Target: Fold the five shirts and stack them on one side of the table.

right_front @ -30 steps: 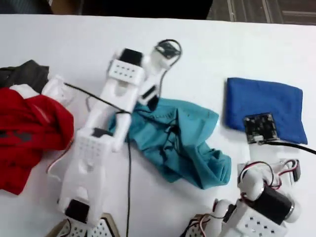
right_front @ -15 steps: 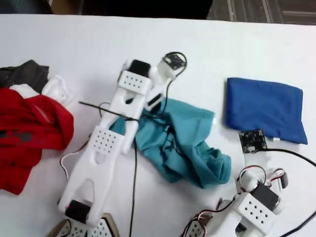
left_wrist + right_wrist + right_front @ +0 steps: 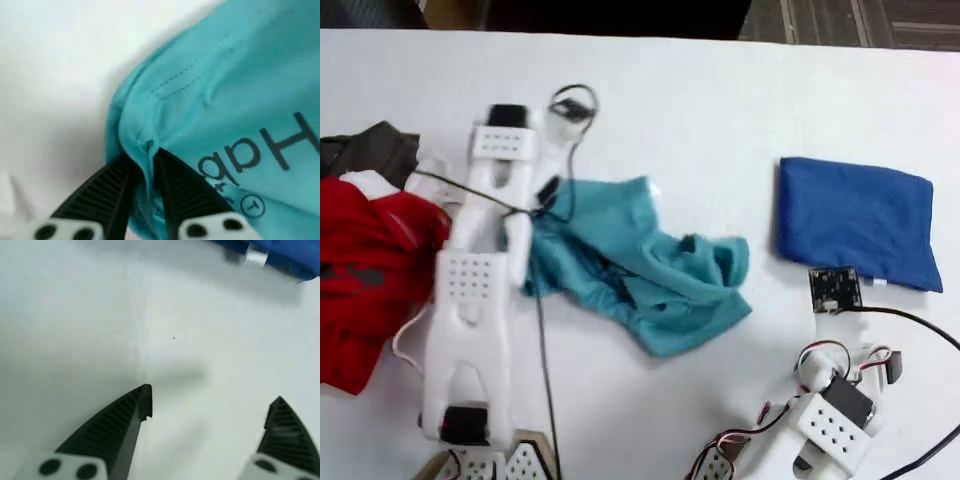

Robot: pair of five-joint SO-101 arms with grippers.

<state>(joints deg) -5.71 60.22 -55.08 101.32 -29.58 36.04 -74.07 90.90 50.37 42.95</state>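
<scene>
On my desk (image 3: pixel 720 100) the crumpled shirt (image 3: pixel 660 290) lies between the shirt pile (image 3: pixel 370 250), left, and the folded shirt (image 3: pixel 855 220), right

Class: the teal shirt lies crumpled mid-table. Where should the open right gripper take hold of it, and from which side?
Probably grip the teal shirt at its bunched end nearest the folded blue shirt, coming from that side with the right gripper. The left gripper pinches the opposite edge, and the raised folds at the free end suit a pinch.
</scene>
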